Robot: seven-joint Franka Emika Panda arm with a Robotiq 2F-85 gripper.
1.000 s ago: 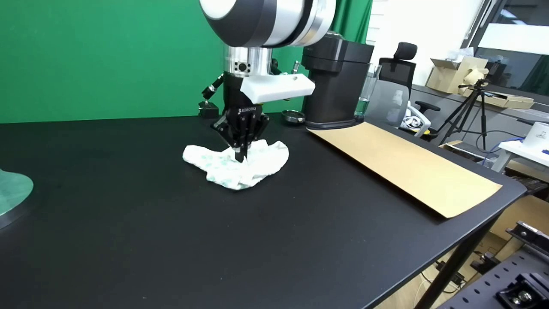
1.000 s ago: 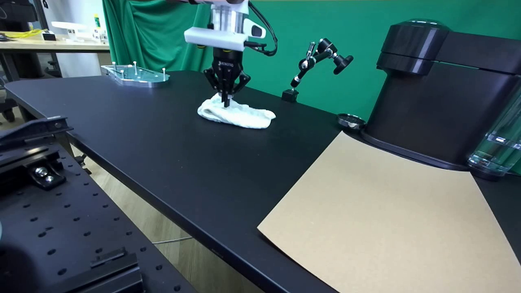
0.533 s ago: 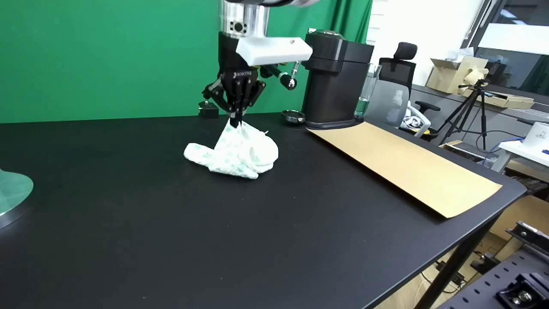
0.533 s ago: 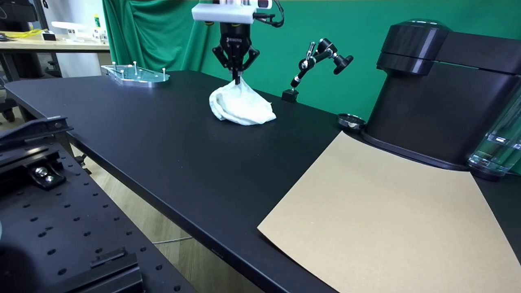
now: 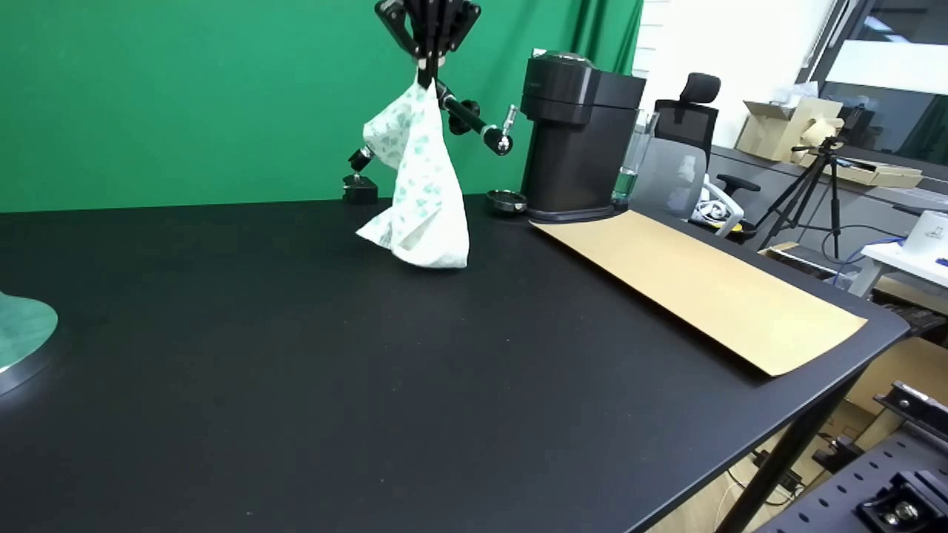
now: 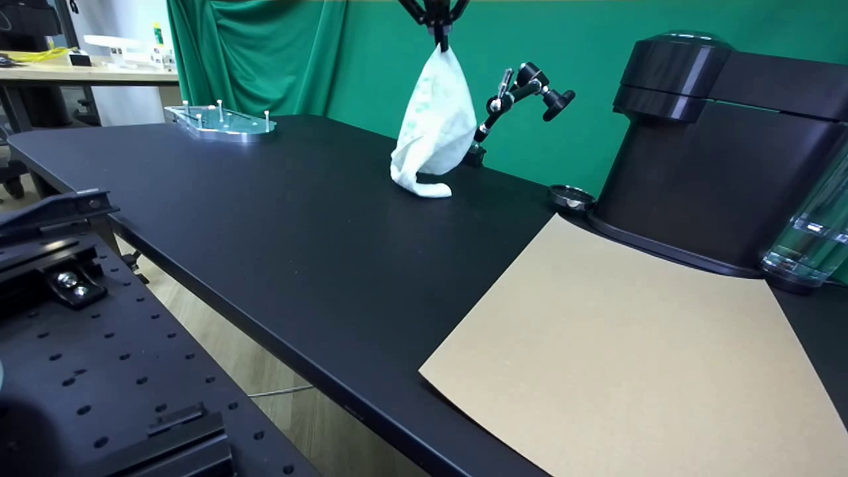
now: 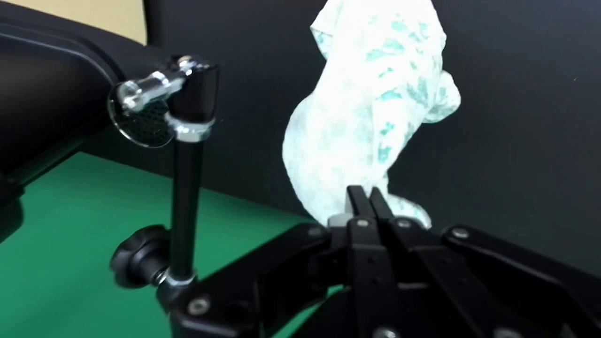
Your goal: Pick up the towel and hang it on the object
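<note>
A white towel (image 5: 429,196) with a green print is held by the gripper (image 5: 427,76), to the left of the black coffee machine (image 6: 702,159) in both exterior views. The gripper's fingers (image 7: 359,203) are drawn close together, and a gathered peak of the towel is clamped at their tips; from there the cloth is draped downward in folds over the black table (image 5: 296,414) on which the coffee machine is set. The lowest end of the towel is touching the table.

A black jointed stand (image 6: 521,93) is seen to the left of the coffee machine. Part of it is hidden by the towel in both exterior views, and contact between the two cannot be made out; in the wrist view, the stand is shown between the coffee machine and the towel.

A small round dish (image 6: 571,197) is set just beside the coffee machine, in front of which a tan sheet (image 6: 636,358) is laid.
</note>
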